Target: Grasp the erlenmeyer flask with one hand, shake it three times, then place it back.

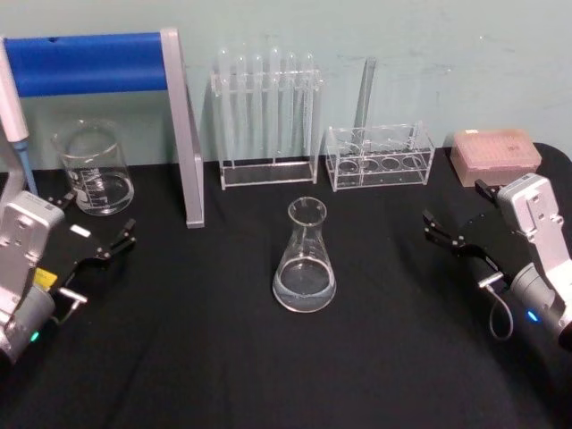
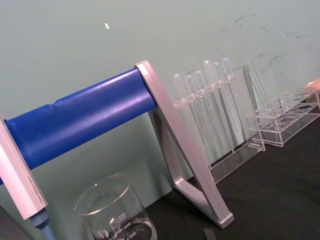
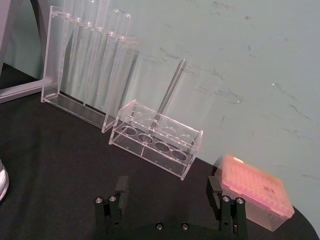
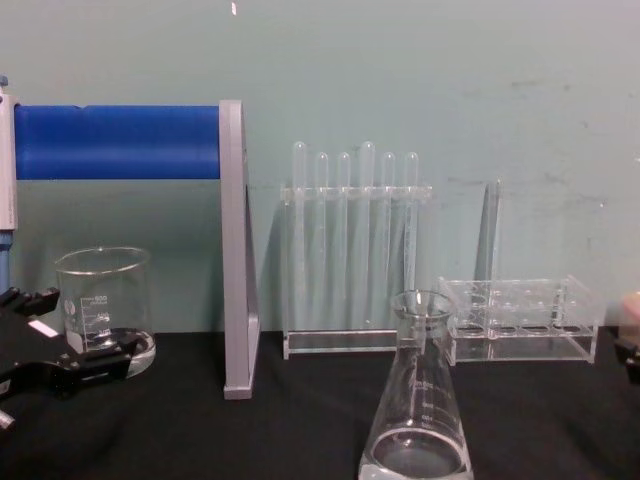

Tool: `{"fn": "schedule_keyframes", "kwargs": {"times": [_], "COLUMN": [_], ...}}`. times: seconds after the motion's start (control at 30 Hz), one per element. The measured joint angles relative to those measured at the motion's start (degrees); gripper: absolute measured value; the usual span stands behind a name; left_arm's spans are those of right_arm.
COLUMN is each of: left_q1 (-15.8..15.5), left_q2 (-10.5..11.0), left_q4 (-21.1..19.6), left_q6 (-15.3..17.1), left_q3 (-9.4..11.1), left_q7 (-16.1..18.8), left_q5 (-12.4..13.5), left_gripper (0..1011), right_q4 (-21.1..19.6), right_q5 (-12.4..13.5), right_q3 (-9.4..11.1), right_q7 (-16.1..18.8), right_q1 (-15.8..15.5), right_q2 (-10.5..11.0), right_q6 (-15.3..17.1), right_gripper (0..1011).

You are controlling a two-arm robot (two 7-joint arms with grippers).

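The erlenmeyer flask (image 1: pixel 304 259) stands upright at the middle of the black table, with a little clear liquid in its wide base; the chest view shows it up close (image 4: pixel 415 420). My right gripper (image 1: pixel 460 210) hovers open to the flask's right, well apart from it. In the right wrist view its two black fingers (image 3: pixel 120 187) are spread wide with nothing between them. My left gripper (image 1: pixel 94 223) sits open at the table's left side, in front of the beaker, and shows at the left edge of the chest view (image 4: pixel 55 335).
A glass beaker (image 1: pixel 94 170) stands at the back left beside a stand with a blue bar (image 1: pixel 89 63). Behind the flask are a tall test tube rack (image 1: pixel 266 116), a low rack (image 1: pixel 380 156) holding one tube, and a pink tip box (image 1: pixel 494 154).
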Motion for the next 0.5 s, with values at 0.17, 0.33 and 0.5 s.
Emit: {"fn": "schedule_keyframes", "kwargs": {"times": [0.17,0.33,0.5], "left_q1": [0.0,0.0,0.0], "left_q2": [0.0,0.0,0.0], "left_q4": [0.0,0.0,0.0], "left_q6": [0.0,0.0,0.0], "left_q3": [0.0,0.0,0.0], "left_q7": [0.0,0.0,0.0], "left_q5": [0.0,0.0,0.0], "left_gripper": [1001,1001,1001], "right_q4": [0.0,0.0,0.0], "right_q5": [0.0,0.0,0.0], "right_q3": [0.0,0.0,0.0], "right_q7": [0.0,0.0,0.0], "right_q1": [0.0,0.0,0.0], "right_q2": [0.0,0.0,0.0], "right_q6": [0.0,0.0,0.0], "right_gripper": [1000,1000,1000]}}
